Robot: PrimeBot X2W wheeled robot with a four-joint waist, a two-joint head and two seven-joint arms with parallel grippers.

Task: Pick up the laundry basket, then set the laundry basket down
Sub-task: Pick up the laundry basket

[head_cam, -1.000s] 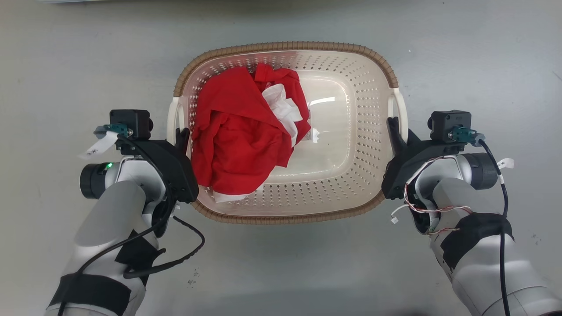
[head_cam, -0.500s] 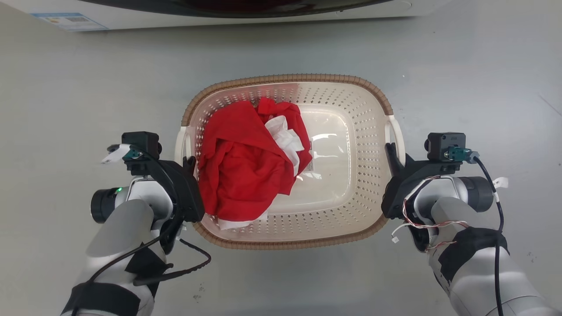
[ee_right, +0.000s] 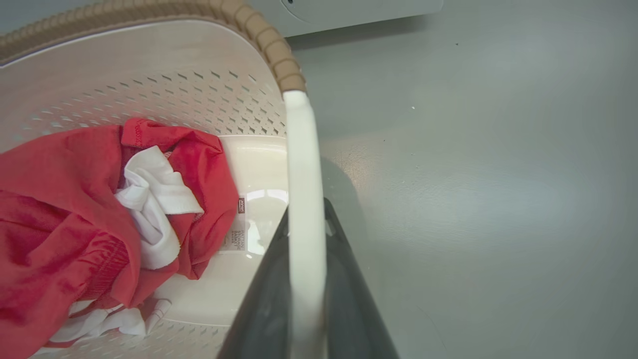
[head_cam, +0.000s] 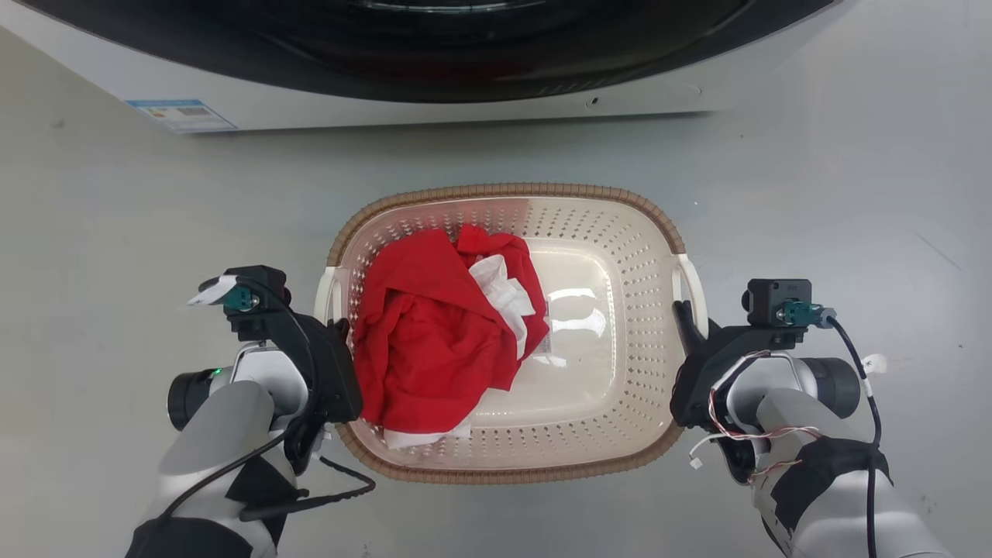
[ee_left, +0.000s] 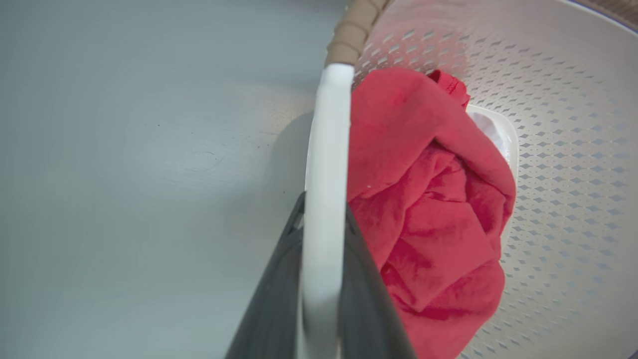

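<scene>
Laundry basket [head_cam: 504, 190] sits square in front of the robot, gripped at both ends, over a grey floor [head_cam: 116, 217] and just short of a washing machine [head_cam: 434, 85].

On the left, the left hand [head_cam: 335, 325] is closed on the white left handle [head_cam: 325, 294]. In the left wrist view its two dark fingers [ee_left: 279, 299] pinch that handle [ee_left: 324, 174] from either side with no gap showing. Inside the basket, a crumpled red garment [head_cam: 426, 341] wrapped around a white cloth [head_cam: 500, 298] fills the left half, and the glossy bottom on the right is bare. On the right, the right hand [head_cam: 682, 314] is clamped the same way on the right handle [head_cam: 692, 287]. In the right wrist view its fingers [ee_right: 349, 309] close on the white bar [ee_right: 304, 189].

The step in hand looks like the carry between picking up and setting down, with both grasps made. The base is clear of the floor. The next move probably calls for both arms to travel level and together, since the clothes weigh on the left side and a thin handle could twist in a pinch grip.

The washing machine, with a small label [head_cam: 182, 115] on its white front, stands beyond the far rim and limits forward travel. The floor to either side of the laundry basket shows nothing in the way.
</scene>
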